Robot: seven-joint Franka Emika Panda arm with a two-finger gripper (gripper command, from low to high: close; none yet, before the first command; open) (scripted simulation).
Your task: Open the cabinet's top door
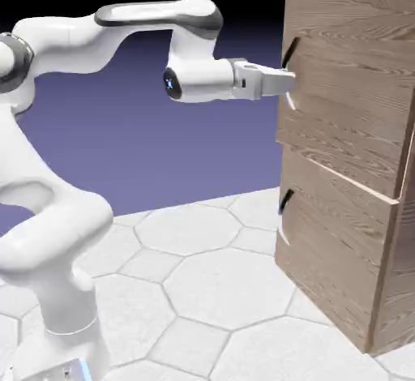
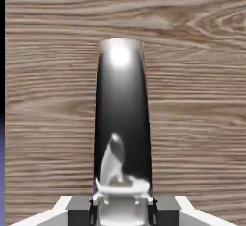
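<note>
1. The gripper (image 1: 289, 83) is closed on the curved handle (image 1: 290, 52) of the top door (image 1: 352, 87), with one finger on each side of it.
2. The top door is right in front of the gripper, on the upper part of the tall brown cabinet (image 1: 397, 282). It looks shut.
3. The handle is near the door's edge, toward the exterior view's left. It stands upright, and the gripper comes at it from the side, almost level.
4. The bottom door (image 1: 332, 246) is just under the top one. Its own handle (image 1: 285, 202) is below the gripper, apart from it.
5. The white arm (image 1: 61, 43) reaches over the pale tiled floor (image 1: 231, 282). Nothing seems to block its way to the handle.
6. The hand view shows the shiny, dark handle up close, going down between the fingertips (image 2: 166, 210). The exterior view shows both doors and the arm.
</note>
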